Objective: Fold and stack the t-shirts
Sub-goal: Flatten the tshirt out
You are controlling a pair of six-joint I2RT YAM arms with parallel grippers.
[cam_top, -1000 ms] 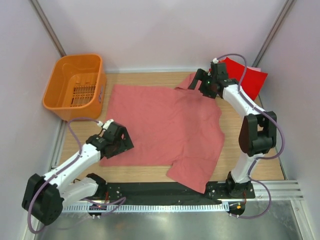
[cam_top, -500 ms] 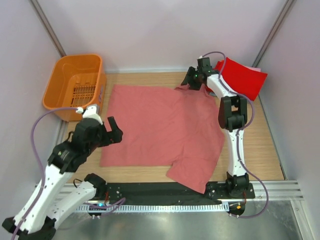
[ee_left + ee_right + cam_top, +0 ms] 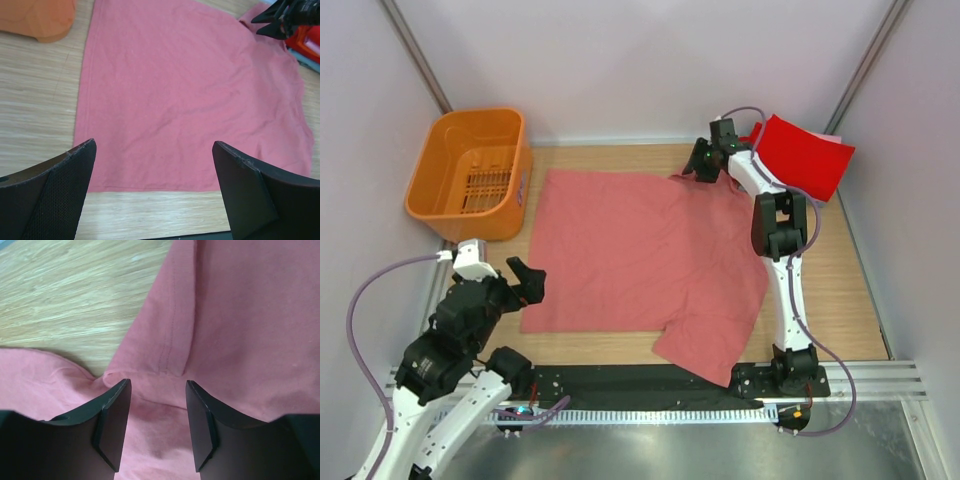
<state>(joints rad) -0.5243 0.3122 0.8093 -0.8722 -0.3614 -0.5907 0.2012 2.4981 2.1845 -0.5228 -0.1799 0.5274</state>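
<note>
Salmon-pink shirt [image 3: 640,250] is spread flat mid-worktop [image 3: 820,290], lying sideways: straight hem toward the orange basket [image 3: 470,170], sleeves on the right. The near sleeve reaches the black rail at the near edge. The far sleeve is bunched up at the back.

Red shirt [image 3: 805,155] sits in the far-right corner, folded, apart from the pink one.

Left tool [image 3: 154,145] is wide open and holds nothing. It hangs above the near-left corner of the pink shirt, clear of the cloth.

Right tool [image 3: 158,385] is down on the far sleeve. Its jaws are partly closed and straddle a ridge of pink fabric next to the stitched sleeve hem. We see cloth filling the gap between the fingers [image 3: 112,425], but we cannot tell whether they actually pinch it.

The basket is at far left, just beside the pink shirt's hem.
</note>
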